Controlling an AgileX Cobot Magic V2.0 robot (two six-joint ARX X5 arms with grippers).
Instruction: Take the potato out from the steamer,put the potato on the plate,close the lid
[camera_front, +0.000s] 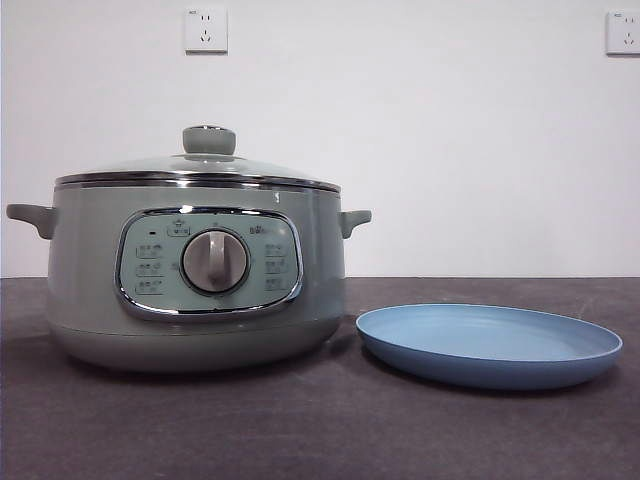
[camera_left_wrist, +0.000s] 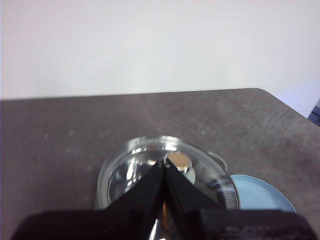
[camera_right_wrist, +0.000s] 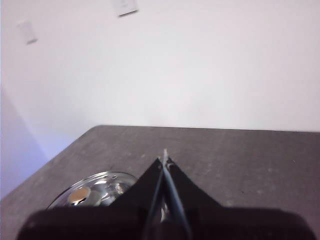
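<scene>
The sage-green steamer (camera_front: 195, 275) stands at the left of the dark table, with the glass lid (camera_front: 200, 168) closed on it and its green knob (camera_front: 209, 140) on top. The light-blue plate (camera_front: 489, 345) lies empty to its right. The potato is hidden. My left gripper (camera_left_wrist: 164, 163) is shut and empty, high above the lid (camera_left_wrist: 135, 170); the plate's edge (camera_left_wrist: 260, 195) shows beside it. My right gripper (camera_right_wrist: 164, 157) is shut and empty, high over the table, with the lid (camera_right_wrist: 95, 187) off to one side. Neither gripper shows in the front view.
A white wall with two sockets (camera_front: 205, 30) stands behind the table. The dark table (camera_front: 320, 430) runs bare in front of the pot and plate, and its far edge and corner (camera_left_wrist: 265, 92) show in the left wrist view.
</scene>
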